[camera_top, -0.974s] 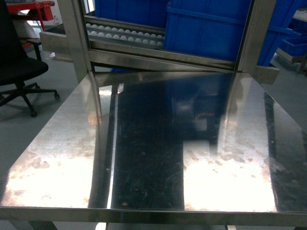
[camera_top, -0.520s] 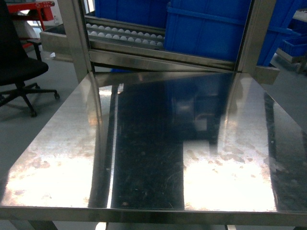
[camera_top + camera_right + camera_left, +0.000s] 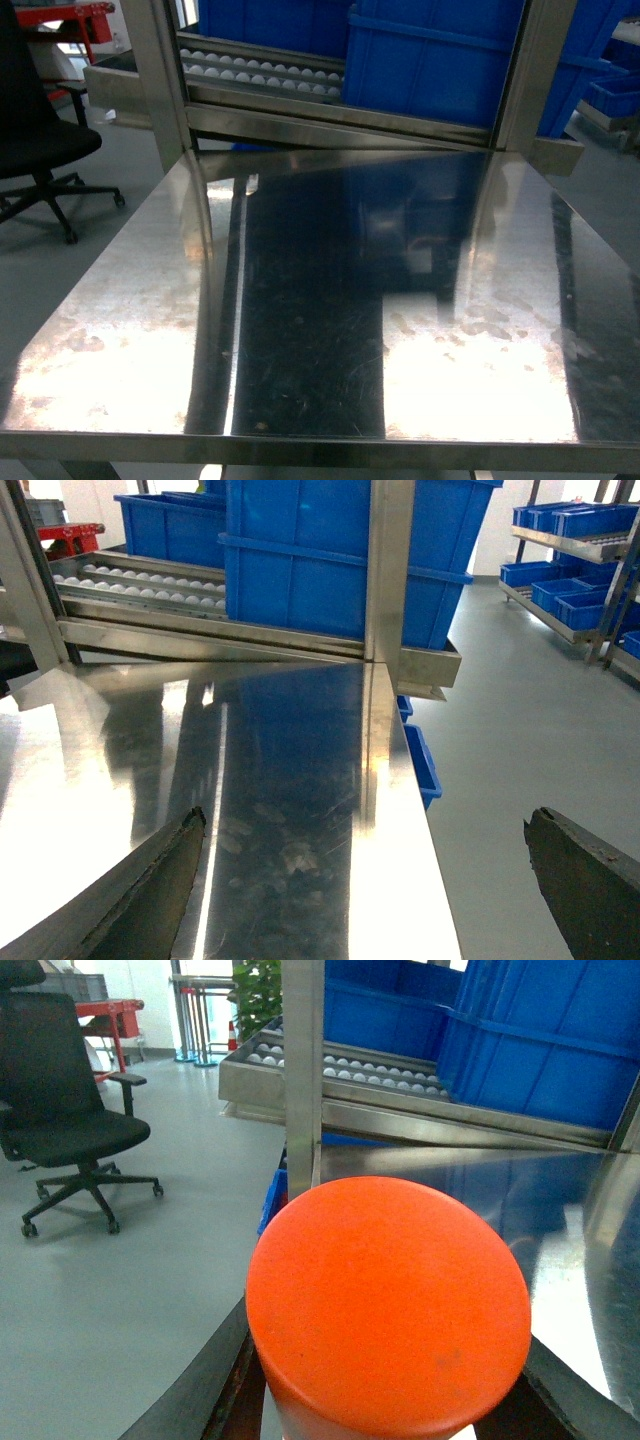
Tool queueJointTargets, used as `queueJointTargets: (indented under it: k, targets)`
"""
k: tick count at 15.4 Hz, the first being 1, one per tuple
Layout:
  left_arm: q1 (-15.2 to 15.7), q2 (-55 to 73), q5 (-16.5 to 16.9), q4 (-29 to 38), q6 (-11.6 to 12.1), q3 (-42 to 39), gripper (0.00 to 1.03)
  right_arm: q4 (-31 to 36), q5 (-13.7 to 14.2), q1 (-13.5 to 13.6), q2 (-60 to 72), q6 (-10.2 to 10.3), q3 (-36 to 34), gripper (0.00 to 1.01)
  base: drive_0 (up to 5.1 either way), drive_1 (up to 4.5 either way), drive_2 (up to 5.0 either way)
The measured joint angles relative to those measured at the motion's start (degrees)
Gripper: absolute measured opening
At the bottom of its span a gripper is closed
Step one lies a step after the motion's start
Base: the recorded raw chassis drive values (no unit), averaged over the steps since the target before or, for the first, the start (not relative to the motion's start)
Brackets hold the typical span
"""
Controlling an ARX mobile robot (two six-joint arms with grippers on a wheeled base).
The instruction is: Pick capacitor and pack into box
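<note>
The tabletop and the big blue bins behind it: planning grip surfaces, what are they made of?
The flat silver tabletop looks like stainless steel, brushed and scuffed: it mirrors lights and bins. The blue rectangular bins look like moulded plastic, matte with ribbed rims.

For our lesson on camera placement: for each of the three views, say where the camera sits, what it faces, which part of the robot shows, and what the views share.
Head: on the robot, slanting down over the steel table toward blue bins; no arms show.
Left wrist: on the left arm, facing the chair and bins past an orange cylinder filling the left tool.
Right wrist: on the right arm, over the table's right edge; open right tool fingers frame it.
Shared: table, bins, roller rack.
</note>
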Motion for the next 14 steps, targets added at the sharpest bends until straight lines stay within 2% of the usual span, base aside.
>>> queueJointTargets:
  k: [14]
  targets:
    - [0.0,0.0,0.0,0.1,0.1,0.0,0.45,0.1,0.0,0.0,0.0,0.0,0.0,0.98,0.0,0.0,0.0]
